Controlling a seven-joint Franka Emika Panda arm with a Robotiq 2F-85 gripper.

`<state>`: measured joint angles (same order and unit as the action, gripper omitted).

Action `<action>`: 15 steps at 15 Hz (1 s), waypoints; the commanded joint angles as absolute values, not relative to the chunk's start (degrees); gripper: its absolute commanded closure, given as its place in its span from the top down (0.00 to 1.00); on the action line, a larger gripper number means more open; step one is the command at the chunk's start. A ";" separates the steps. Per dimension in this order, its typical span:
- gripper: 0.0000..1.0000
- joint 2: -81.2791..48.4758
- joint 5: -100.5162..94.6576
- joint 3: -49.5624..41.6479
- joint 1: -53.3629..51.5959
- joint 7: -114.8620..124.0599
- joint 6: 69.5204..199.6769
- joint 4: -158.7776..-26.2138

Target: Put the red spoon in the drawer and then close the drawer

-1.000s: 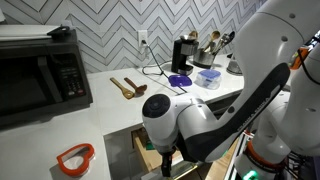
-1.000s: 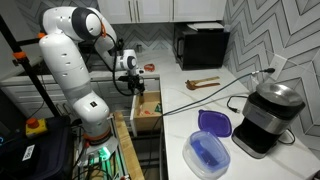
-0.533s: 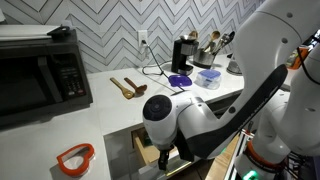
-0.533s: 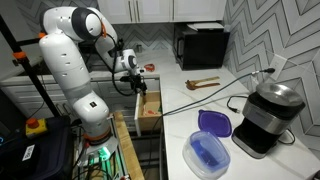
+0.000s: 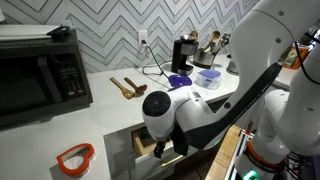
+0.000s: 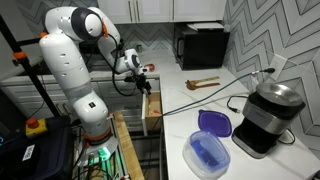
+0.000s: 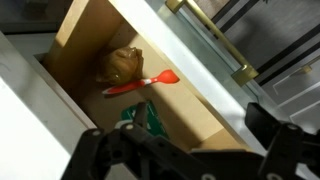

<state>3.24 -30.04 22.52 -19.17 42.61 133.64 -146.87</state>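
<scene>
Lying flat inside open drawer (image 7: 88, 38) below bench (image 5: 105, 118) edge, red spoon (image 7: 140, 84) not touching gripper (image 7: 178, 135); jaws spread wide, empty.

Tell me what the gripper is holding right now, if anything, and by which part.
Nothing is held. In the wrist view the gripper is open and empty; the red spoon lies inside the drawer, clear of it.
</scene>
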 commanded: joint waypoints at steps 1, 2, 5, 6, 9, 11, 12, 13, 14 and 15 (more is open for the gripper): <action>1.00 1.60 -34.65 21.98 -18.36 47.53 134.09 -146.05; 1.00 1.51 -35.60 21.82 -18.24 48.54 134.25 -145.97; 1.00 1.31 -38.46 21.38 -18.09 52.13 134.18 -145.51; 1.00 1.29 -39.31 21.24 -18.11 53.49 134.13 -145.36; 1.00 0.92 -42.08 20.75 -18.03 58.62 133.92 -144.70; 1.00 0.23 -42.90 20.41 -18.03 60.32 133.88 -144.18; 1.00 0.09 -42.66 20.38 -18.18 60.14 133.76 -143.97; 1.00 0.51 -40.59 20.46 -18.51 58.25 133.45 -143.90; 1.00 1.13 -39.50 20.55 -18.72 57.50 133.17 -143.93; 1.00 2.17 -37.80 20.77 -19.03 56.29 132.31 -144.02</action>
